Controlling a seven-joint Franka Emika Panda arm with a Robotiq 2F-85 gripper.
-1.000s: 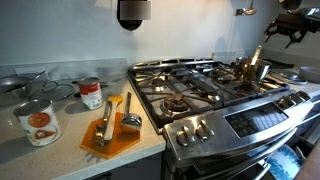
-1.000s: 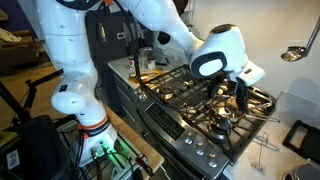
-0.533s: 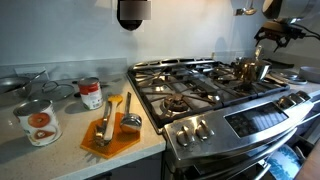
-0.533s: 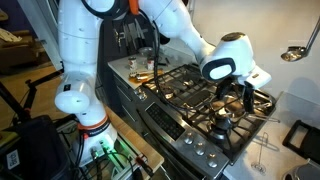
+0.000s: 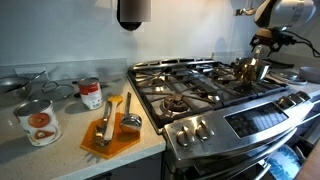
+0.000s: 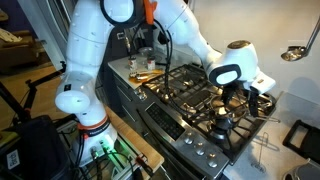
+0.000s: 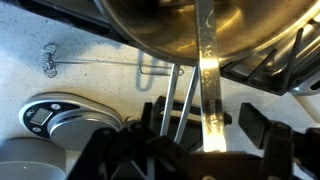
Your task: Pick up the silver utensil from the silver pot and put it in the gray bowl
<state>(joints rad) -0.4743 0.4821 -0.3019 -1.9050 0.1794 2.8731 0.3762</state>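
Note:
The silver pot (image 5: 251, 70) (image 7: 170, 25) stands on the stove's far burner; in the other exterior view the gripper hides most of it. The silver utensil (image 5: 256, 55) leans out of it, and in the wrist view its flat shiny handle (image 7: 208, 90) runs down between my fingers. My gripper (image 5: 262, 43) (image 6: 250, 95) (image 7: 203, 128) hangs just above the pot, open, with a gap on each side of the handle. Two thin wire rods (image 7: 176, 100) lie beside it. A round gray thing with a pale rim, probably the gray bowl (image 7: 65, 108) (image 5: 303, 73), sits on the counter beyond the stove.
A wire whisk (image 7: 50, 60) (image 6: 262, 152) lies on the pale counter near the pot. The stove grates (image 5: 195, 80) and knobs (image 5: 195, 128) fill the middle. Tin cans (image 5: 38, 122), glass dishes (image 5: 25, 82) and an orange board with tools (image 5: 110, 130) stand at the other end.
My gripper has travelled over and down to the pot, and now straddles the utensil's handle. The pot and utensil have not moved.

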